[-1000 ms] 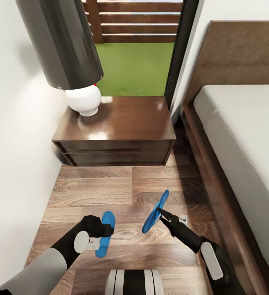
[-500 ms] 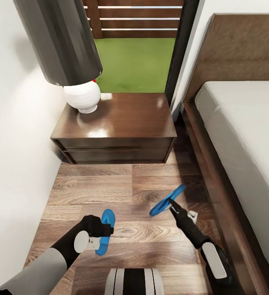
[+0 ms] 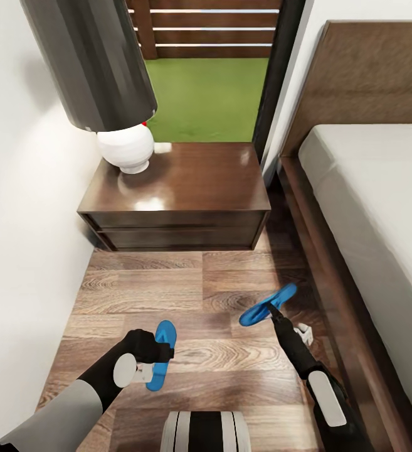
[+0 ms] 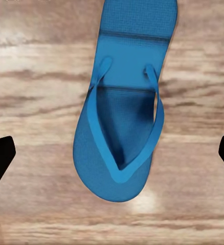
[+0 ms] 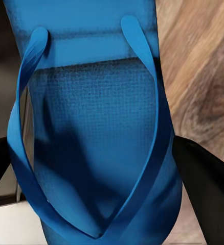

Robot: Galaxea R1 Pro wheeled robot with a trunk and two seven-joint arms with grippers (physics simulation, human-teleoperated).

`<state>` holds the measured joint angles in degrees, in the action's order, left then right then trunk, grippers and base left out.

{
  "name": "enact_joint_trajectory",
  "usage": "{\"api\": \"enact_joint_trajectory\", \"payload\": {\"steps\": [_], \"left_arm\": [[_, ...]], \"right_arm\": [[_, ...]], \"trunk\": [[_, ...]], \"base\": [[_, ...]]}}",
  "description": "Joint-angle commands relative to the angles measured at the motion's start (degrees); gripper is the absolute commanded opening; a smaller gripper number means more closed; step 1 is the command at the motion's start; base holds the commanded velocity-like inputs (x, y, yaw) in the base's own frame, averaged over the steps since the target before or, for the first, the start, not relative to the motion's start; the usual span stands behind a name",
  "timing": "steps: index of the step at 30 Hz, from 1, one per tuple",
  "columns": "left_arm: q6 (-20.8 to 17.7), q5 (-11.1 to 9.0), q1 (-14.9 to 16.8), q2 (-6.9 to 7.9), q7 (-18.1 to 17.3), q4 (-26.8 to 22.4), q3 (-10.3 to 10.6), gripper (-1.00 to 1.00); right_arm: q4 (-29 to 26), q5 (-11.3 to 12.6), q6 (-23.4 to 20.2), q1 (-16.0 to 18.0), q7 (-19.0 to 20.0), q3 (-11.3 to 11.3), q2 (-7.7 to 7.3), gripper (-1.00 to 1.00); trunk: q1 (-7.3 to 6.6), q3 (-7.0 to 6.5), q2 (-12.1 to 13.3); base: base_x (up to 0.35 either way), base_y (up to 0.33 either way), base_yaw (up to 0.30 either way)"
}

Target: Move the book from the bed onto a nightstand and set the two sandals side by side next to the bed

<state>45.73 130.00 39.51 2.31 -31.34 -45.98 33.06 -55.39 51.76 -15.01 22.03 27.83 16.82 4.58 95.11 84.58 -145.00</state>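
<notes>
The left gripper point(image 3: 158, 353) hangs wide open over one blue sandal point(image 3: 162, 353) lying flat on the wood floor point(image 3: 137, 289). The right gripper point(image 3: 272, 309) pinches the other sandal point(image 3: 267, 305) near the bed point(image 3: 369, 207).

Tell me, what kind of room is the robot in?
Most likely a bedroom. There is a big bed with a grey mattress, a dark wooden nightstand beside it, and a lamp standing on that nightstand.
</notes>
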Motion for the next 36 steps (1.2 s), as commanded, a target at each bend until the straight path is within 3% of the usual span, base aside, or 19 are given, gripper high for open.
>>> {"api": "enact_joint_trajectory", "payload": {"steps": [1, 5, 7, 9, 12, 16, 21, 23, 36], "left_arm": [[0.15, -0.01, 0.04, 0.06, -0.13, -0.07, 0.24, 1.0], [0.14, -0.01, 0.04, 0.06, -0.13, -0.07, 0.25, 1.0], [0.16, -0.01, 0.04, 0.06, -0.13, -0.07, 0.25, 1.0], [0.15, -0.01, 0.04, 0.06, -0.13, -0.07, 0.25, 1.0], [0.08, -0.01, 0.04, 0.06, -0.13, -0.07, 0.25, 1.0], [0.14, -0.01, 0.04, 0.08, -0.13, -0.07, 0.25, 1.0], [0.15, -0.01, 0.04, 0.01, -0.05, -0.07, 0.25, 1.0], [0.15, -0.01, 0.04, 0.0, -0.04, -0.07, 0.25, 1.0], [0.41, 0.06, 0.04, 0.05, -0.13, -0.07, 0.07, 1.0]], "right_arm": [[0.0, 0.54, -0.69, 0.03, 0.24, 0.19, 0.07, -1.0], [-0.12, 2.2, -1.03, 0.03, 0.65, 0.15, 0.01, -1.0], [-0.52, 5.32, -1.11, 0.03, 0.72, 0.13, 0.0, -1.0], [-2.88, 10.18, -1.52, 0.03, 0.79, 0.06, 0.0, -1.0], [-7.07, 13.91, -4.28, 0.03, 0.81, -0.01, 0.01, -1.0], [-8.53, 14.89, -7.11, 0.03, 0.82, -0.28, 0.03, -1.0], [-8.77, 15.06, -7.17, 0.03, 0.82, -8.53, 0.02, -1.0], [-8.8, 15.11, -7.09, 0.03, 0.82, -10.41, 0.01, -1.0], [-8.85, 15.13, -7.05, 0.03, 0.82, -11.52, -0.01, -1.0]], "trunk": [[-0.01, 0.04, -0.01], [-0.01, 0.04, -0.01], [-0.01, 0.04, -0.01], [-0.01, 0.04, -0.01], [-0.01, 0.04, -0.01], [-0.01, 0.04, -0.01], [-0.01, 0.04, -0.01], [-0.01, 0.04, -0.01], [0.27, 2.47, -0.16]], "base": [[0.0, 0.0, 0.0], [0.0, 0.0, 0.0], [0.0, 0.0, 0.0], [0.0, 0.0, 0.0], [0.0, 0.0, 0.0], [0.0, 0.0, 0.0], [0.0, 0.0, 0.0], [0.0, 0.0, 0.0], [0.0, 0.0, 0.0]]}}
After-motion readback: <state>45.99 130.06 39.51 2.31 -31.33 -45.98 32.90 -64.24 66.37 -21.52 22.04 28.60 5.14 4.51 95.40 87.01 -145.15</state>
